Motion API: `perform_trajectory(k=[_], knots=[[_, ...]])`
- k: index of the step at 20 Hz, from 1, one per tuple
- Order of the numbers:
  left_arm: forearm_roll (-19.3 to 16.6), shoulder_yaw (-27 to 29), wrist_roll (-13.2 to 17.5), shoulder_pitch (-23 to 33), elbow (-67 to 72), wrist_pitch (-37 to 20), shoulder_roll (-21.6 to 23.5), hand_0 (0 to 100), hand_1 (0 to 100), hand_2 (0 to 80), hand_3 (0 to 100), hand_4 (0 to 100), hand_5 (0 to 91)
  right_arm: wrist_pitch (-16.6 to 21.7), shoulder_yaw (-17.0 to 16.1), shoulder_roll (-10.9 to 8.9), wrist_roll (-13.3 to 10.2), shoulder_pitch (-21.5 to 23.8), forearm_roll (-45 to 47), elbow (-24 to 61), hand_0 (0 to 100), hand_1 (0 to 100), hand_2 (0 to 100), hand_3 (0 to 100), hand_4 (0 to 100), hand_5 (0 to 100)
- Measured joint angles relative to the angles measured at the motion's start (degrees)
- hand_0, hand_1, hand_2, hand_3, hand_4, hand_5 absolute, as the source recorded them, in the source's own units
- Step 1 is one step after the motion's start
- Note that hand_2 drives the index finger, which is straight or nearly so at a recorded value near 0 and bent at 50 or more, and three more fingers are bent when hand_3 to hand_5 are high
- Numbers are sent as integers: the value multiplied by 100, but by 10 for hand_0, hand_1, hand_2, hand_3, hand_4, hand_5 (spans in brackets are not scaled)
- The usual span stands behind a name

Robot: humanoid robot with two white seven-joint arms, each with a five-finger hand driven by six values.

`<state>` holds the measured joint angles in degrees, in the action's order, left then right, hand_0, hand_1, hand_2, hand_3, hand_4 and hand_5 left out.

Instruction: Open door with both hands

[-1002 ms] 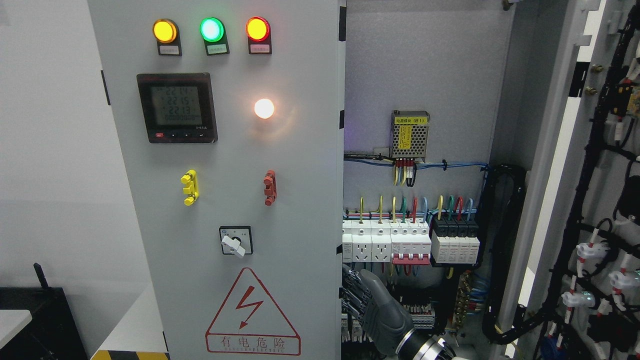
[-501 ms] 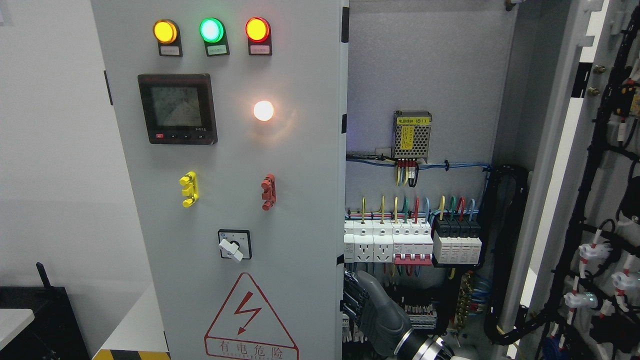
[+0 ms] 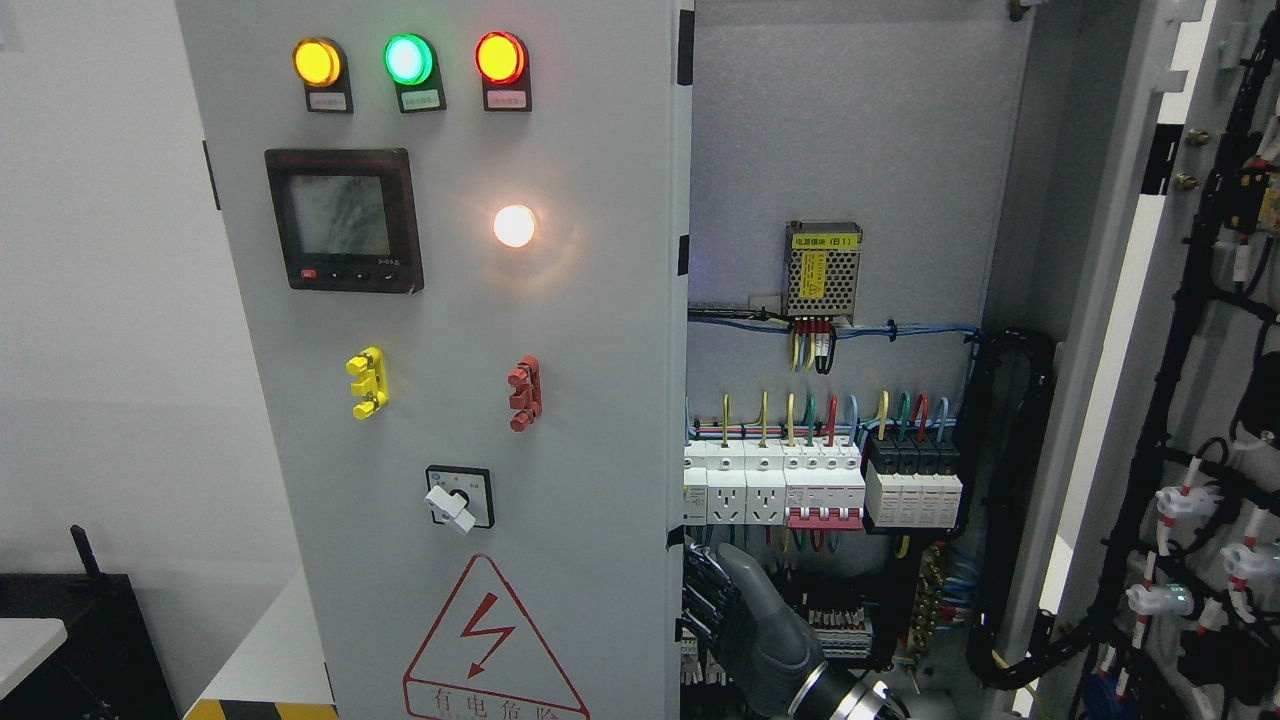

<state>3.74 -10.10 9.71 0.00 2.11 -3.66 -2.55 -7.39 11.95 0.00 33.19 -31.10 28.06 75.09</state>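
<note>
the right robot hand enters from the lower right, fingers curled around the free edge of the left door, gripping it beside the breaker row inside the cabinet.

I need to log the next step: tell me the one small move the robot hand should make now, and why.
Probably push the left door further leftward: the right robot hand sits at its inner edge low down, with the cabinet interior already exposed, yet that door faces mostly forward.
</note>
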Motion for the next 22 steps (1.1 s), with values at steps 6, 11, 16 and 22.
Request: perform_trajectory(k=[6,11,16,22], knots=[[-1,0,0,0,0,0,0,0,0,0,0,0,0,0,120,0,0,99,52,143,383,0,0,0,0,0],[-2,0,0,0,0,-15,0,0,0,0,0,0,0,1,209,0,44,124,66,236,383,0,0,0,0,0],[-1,0,0,0,0,-33,0,0,0,0,0,0,0,6,284,0,263,134,73,333,383,0,0,0,0,0],[-2,0,0,0,0,-1,0,0,0,0,0,0,0,6,341,-1,318,147,207,426,384,0,0,0,0,0]])
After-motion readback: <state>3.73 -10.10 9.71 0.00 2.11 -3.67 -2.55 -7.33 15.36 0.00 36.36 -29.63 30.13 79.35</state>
